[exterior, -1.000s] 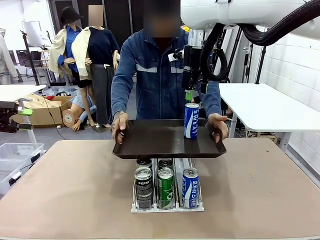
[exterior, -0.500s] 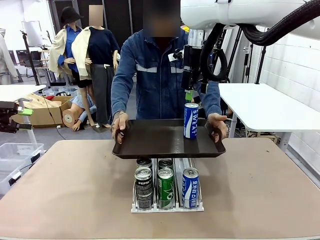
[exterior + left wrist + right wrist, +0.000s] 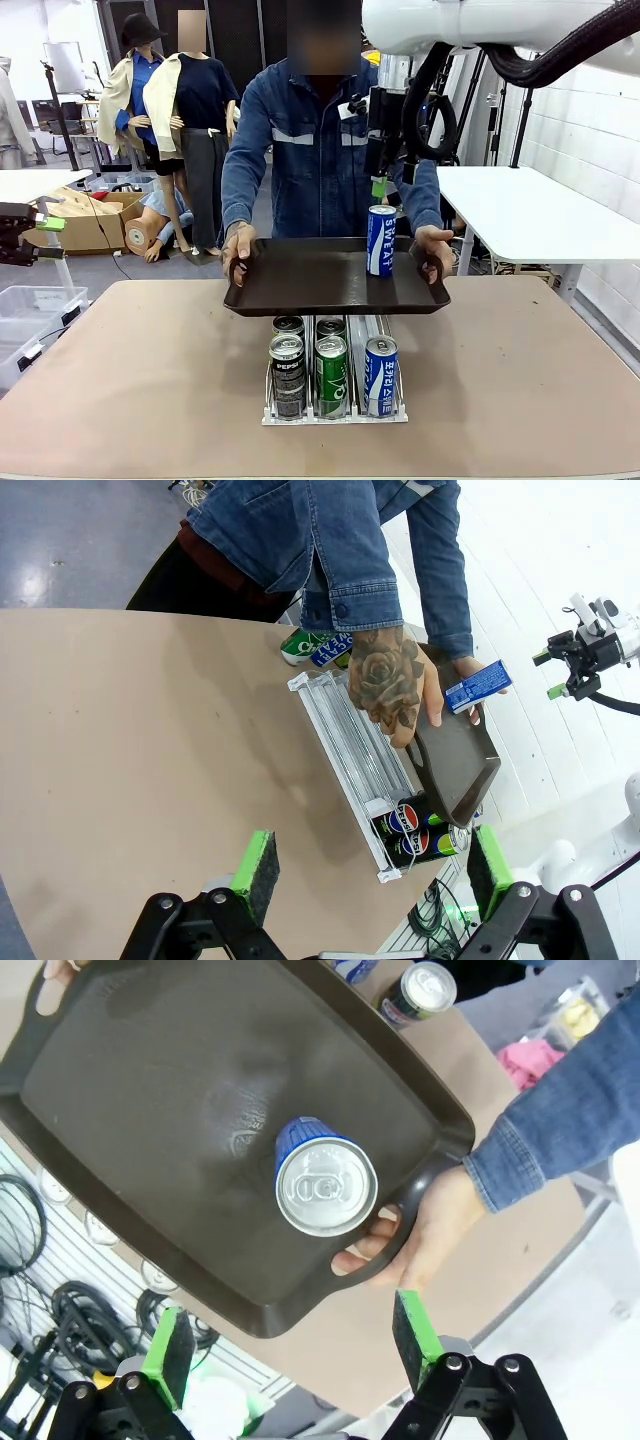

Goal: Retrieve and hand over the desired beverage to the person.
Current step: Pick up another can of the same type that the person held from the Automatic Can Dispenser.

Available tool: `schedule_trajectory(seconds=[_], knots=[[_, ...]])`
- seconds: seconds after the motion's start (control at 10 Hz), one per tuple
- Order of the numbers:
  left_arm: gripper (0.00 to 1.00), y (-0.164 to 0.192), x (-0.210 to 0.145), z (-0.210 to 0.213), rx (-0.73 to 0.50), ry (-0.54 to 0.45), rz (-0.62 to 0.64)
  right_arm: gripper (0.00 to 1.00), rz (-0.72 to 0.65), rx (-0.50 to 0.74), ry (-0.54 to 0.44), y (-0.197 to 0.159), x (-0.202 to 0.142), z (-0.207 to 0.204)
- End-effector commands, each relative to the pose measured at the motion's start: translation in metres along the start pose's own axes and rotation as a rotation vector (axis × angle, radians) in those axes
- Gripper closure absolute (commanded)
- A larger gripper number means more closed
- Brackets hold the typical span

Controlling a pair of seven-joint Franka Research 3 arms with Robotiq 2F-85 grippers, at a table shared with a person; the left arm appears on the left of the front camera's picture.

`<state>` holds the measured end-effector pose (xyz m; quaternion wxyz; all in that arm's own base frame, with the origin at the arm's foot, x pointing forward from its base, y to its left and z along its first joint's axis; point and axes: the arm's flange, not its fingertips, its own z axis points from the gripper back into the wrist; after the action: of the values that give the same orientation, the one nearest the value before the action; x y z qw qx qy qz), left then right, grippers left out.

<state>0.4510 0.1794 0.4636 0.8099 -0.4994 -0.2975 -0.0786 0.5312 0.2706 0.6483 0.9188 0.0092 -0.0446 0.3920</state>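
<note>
Item: blue-and-white alu. drink can (image 3: 382, 240). Stood upright at robot's-right end of dark brown plastic tray (image 3: 300, 285), which is held at both handles by person in blue denim jacket (image 3: 320, 160).
R gripper (image 3: 392, 182): spread wide, nothing held; lifted slightly clear of the can vs. a sec. ago.
L gripper (image 3: 370, 860): spread wide, empty.
Handover judged virtually done.
</note>
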Motion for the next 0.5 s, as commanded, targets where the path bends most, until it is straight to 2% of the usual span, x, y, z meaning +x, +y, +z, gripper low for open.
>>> schedule_trajectory(seconds=[0.0,0.4], knots=[[0.00,-0.001,0.000,0.002,0.005,0.002,0.000,0.00,-0.062,0.090,-0.030,0.000,-0.021,0.012],[0.00,-0.001,0.000,0.002,0.005,0.002,0.000,0.00,-0.143,0.112,-0.107,-0.019,-0.077,0.039]])
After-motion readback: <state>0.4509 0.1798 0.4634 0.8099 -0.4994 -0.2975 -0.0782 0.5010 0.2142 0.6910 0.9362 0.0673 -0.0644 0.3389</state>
